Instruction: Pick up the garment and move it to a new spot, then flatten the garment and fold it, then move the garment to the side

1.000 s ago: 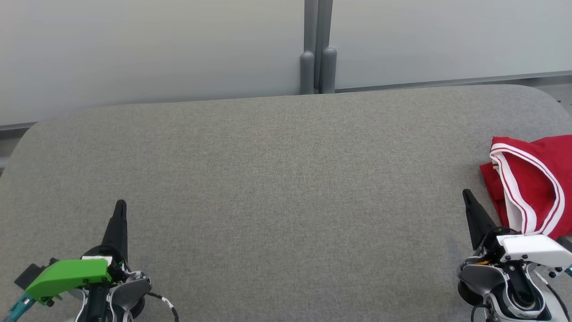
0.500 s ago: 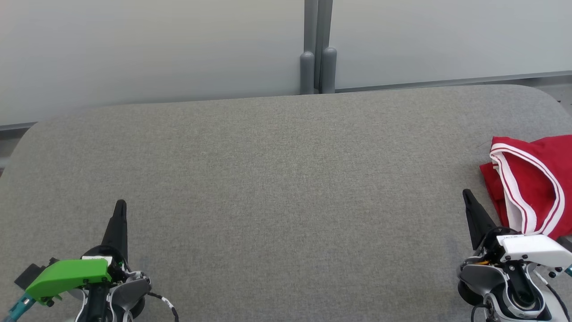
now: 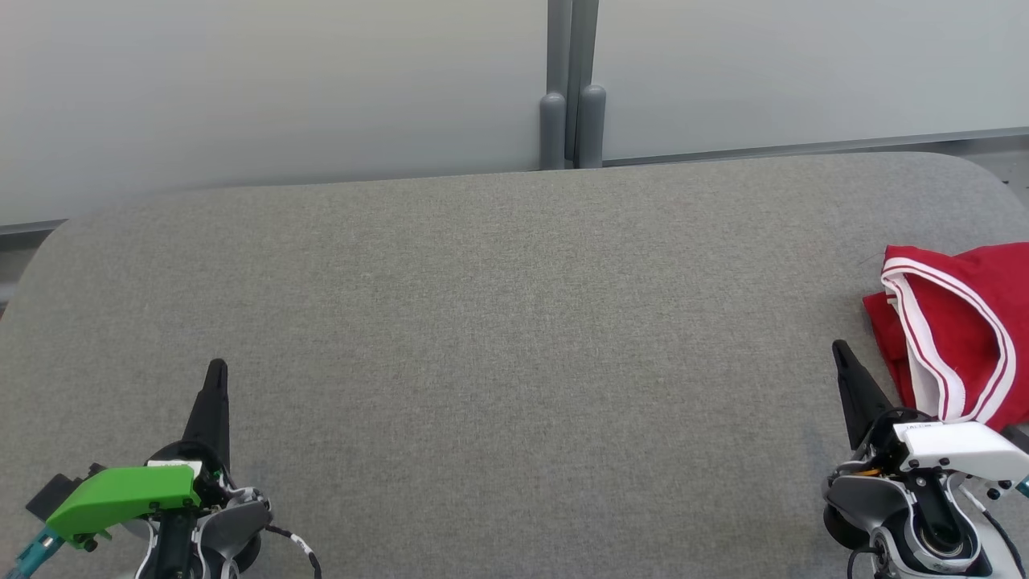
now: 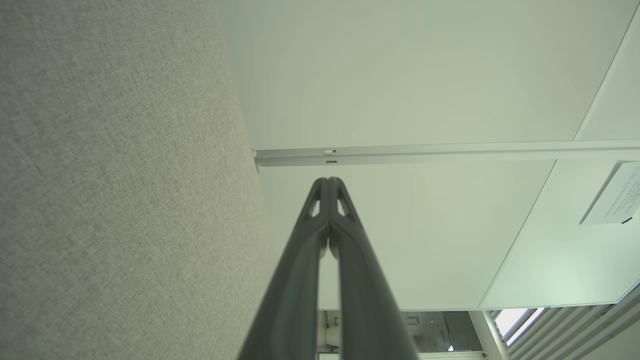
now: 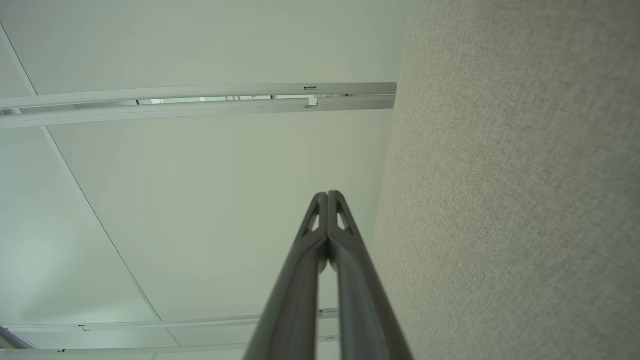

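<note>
Grey fabric-topped counter [image 3: 514,322] seen from the head camera. The red garment [image 3: 961,326], edged with a white, red-striped band, lies bunched at the counter's right edge and is partly cut off by the frame. The right pincer [image 3: 840,347] is over the counter's near right corner, just beside the garment, with its fingers pressed together on nothing. The left pincer [image 3: 217,366] is over the near left corner, likewise closed and empty.
</note>
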`<state>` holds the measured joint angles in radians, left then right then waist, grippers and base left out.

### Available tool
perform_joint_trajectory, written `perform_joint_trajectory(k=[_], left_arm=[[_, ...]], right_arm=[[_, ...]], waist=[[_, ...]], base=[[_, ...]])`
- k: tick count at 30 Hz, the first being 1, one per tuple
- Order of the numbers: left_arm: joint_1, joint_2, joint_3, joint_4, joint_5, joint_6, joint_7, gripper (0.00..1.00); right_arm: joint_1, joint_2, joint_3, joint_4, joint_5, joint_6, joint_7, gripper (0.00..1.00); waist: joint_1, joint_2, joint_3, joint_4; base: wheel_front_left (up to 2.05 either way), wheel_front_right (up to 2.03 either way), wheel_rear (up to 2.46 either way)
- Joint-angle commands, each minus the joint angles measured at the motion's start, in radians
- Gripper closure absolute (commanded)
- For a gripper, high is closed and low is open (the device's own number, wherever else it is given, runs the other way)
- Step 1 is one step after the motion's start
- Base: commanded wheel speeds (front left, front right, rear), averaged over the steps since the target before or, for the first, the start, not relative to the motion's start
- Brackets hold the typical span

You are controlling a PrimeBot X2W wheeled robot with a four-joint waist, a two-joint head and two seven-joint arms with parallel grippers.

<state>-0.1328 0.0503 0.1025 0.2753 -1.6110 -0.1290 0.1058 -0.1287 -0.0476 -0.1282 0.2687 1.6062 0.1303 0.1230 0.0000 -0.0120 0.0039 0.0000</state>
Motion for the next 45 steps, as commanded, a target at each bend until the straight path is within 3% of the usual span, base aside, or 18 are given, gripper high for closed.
perform_joint_trajectory(k=[1,45], left_arm=[[-0.012,0.000,0.003,-0.003,-0.001,-0.003,0.005,1.00],[-0.012,0.000,0.003,-0.003,-0.001,-0.003,0.005,1.00]], right_arm=[[-0.009,-0.005,0.000,0.001,0.004,0.001,0.003,1.00],[-0.009,-0.005,0.000,0.001,0.005,0.001,0.003,1.00]], waist=[[0.0000,0.0120,0.000,0.000],[0.0000,0.0120,0.000,0.000]], base=[[0.00,0.00,0.00],[0.00,0.00,0.00]])
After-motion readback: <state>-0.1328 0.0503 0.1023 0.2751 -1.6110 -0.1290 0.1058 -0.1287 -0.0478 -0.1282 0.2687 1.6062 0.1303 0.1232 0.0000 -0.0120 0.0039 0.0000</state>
